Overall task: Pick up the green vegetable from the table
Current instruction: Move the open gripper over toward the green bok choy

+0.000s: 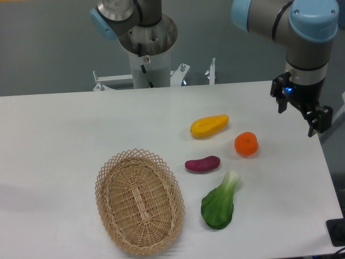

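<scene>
The green vegetable (220,202) lies flat on the white table (54,140) near the front right, its dark leaf toward the front and its pale stalk pointing back right. My gripper (297,120) hangs at the far right, above the table's right edge, well behind and to the right of the vegetable. Its two black fingers stand apart with nothing between them.
A purple sweet potato (202,163) lies just behind the vegetable. An orange (246,144) and a yellow oblong fruit (209,125) lie farther back. A wicker basket (139,199) sits left of the vegetable. The arm's base column (146,54) stands at the back.
</scene>
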Controlling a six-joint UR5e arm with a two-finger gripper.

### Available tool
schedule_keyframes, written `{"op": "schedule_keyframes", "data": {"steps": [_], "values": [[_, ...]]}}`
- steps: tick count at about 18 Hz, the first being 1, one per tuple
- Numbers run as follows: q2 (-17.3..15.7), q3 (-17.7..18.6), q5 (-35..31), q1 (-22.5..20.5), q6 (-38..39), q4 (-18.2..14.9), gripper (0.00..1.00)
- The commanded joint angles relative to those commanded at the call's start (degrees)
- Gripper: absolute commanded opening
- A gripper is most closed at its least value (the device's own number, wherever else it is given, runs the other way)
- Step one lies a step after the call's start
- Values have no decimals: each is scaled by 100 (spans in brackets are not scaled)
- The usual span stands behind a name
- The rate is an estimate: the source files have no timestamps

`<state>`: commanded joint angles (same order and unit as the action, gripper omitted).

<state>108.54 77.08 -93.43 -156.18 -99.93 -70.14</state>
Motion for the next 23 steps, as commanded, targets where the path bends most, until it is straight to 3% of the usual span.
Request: {"op": "schedule_keyframes", "data": {"steps": [7, 11, 19, 23], "values": [[-9, 26, 53, 0, 79, 0, 100], [-9, 53, 202, 88, 850, 52, 100], [0, 553, 1080, 237, 2827, 1220, 100], [184, 835, 1064, 544, 3505, 1485, 100]]}}
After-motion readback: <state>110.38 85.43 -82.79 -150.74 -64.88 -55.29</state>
